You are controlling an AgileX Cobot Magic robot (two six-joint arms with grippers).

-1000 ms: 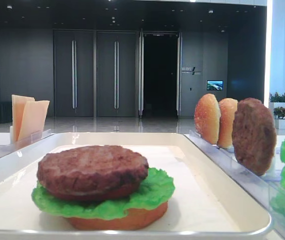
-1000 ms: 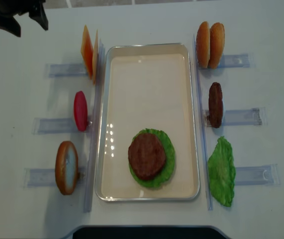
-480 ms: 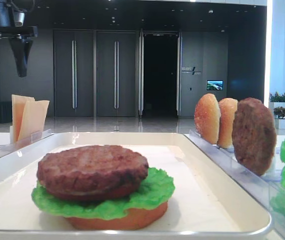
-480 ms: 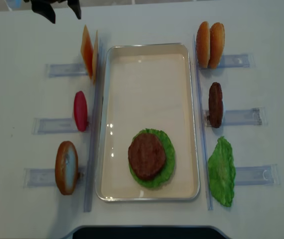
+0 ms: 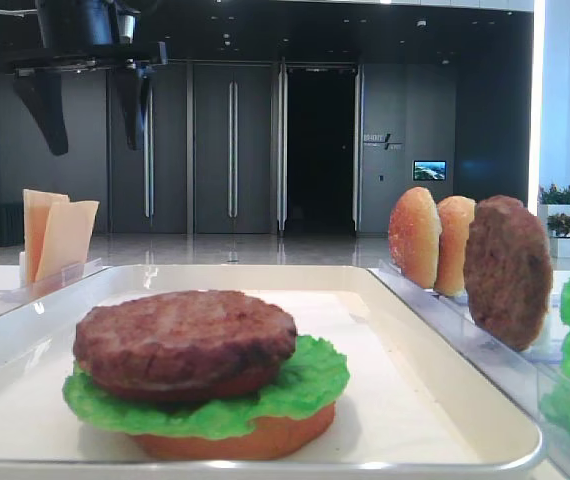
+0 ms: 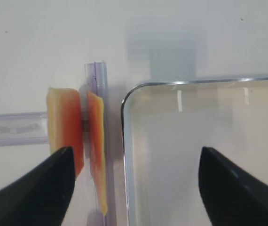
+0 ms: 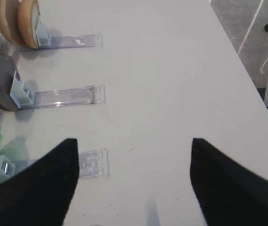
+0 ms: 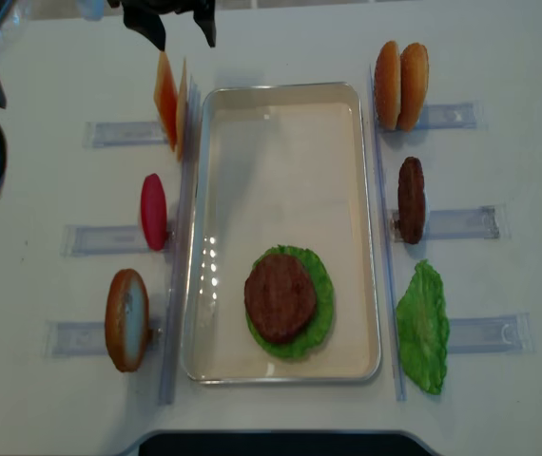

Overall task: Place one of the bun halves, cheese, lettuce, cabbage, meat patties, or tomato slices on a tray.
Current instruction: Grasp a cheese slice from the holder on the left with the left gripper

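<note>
Tray: white, rimmed, set lengthwise mid-table between two rows of clear racks, so every ingredient sits within an arm's reach of it. On the tray's near half, a stack begun: bun base, lettuce leaf, meat patty on top, laid flat and centred one on another, apparently so the next layer has a level seat. Cheese: two thin orange-yellow squares standing on edge in the far left rack, just beside the tray's far left corner; upright storage leaves their top edges free to be pinched from above. Tomato slice and a bun half stand likewise in the left racks; two bun halves and a spare patty stand on the right, with a second lettuce leaf standing there. Left gripper: raised above the far end of the cheese rack, pointing down, fingers spread wide and holding nothing; the wrist view shows the cheese near the left finger, not centred in the gap. Likely next item is cheese, so alignment is needed before descent. Right gripper: raised over bare table outside the right racks, fingers apart, empty.
</note>
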